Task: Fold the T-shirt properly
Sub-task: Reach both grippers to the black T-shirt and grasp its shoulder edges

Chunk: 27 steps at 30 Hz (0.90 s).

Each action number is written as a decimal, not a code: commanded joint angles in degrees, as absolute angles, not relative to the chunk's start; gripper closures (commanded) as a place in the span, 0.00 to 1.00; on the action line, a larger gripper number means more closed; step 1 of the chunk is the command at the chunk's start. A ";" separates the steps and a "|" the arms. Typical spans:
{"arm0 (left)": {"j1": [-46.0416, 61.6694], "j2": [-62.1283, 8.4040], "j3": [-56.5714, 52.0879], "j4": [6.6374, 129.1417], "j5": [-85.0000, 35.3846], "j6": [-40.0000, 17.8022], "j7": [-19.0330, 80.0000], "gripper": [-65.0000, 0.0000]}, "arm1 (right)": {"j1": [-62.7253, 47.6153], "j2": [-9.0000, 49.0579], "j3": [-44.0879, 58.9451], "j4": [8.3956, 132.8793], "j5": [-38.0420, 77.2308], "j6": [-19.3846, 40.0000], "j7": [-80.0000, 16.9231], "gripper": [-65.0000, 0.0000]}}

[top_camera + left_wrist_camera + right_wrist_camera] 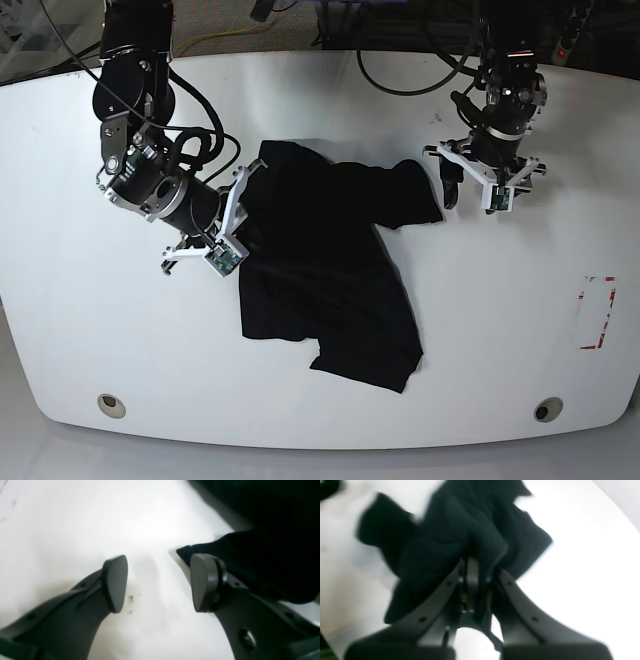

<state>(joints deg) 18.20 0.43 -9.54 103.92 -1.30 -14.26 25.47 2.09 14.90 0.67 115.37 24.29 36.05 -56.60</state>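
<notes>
Two arms work over a white counter (520, 330) whose rounded front edge curves along the bottom of the base view, with much bare surface to either side and in front of the cloth. The black T-shirt (320, 270) lies crumpled near the counter's middle, well clear of every edge; its long axis runs from the far left, by the right arm, diagonally down toward the near right, where a loose corner points at the front rim. One sleeve reaches out to the right of the base view, ending just beside the left tool (492, 190). That left tool (160, 582) stands wide, both pads hovering over bare counter with nothing between them; the sleeve tip lies next to the outer side of one pad, and whether it touches is hard to tell. The right tool (228, 222) sits at the shirt's left edge in the base view. In the right wrist view, blurred, the right tool (476, 576) is pinched tight on a bunched fold of the T-shirt (460, 530), which fans outward from the pads. A red-marked rectangle (597, 312) sits near the counter's right edge, well apart from the shirt.
</notes>
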 commanded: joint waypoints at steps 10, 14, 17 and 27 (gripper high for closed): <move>12.00 2.77 -7.16 91.03 -2.15 -14.64 24.31 0.43 | 2.07 15.16 1.27 116.35 24.92 35.91 -55.16 1.00; 10.42 3.12 -6.90 87.25 -2.15 -14.81 24.31 0.44 | 1.98 15.34 1.27 116.35 24.92 35.91 -55.16 1.00; 8.75 3.12 -5.76 83.82 -2.15 -15.87 24.31 0.47 | 1.80 15.34 1.27 116.35 24.84 35.91 -55.16 1.00; 6.29 3.03 -4.53 78.46 -1.80 -15.87 24.31 1.00 | 1.71 15.25 1.36 116.35 24.66 35.91 -55.16 1.00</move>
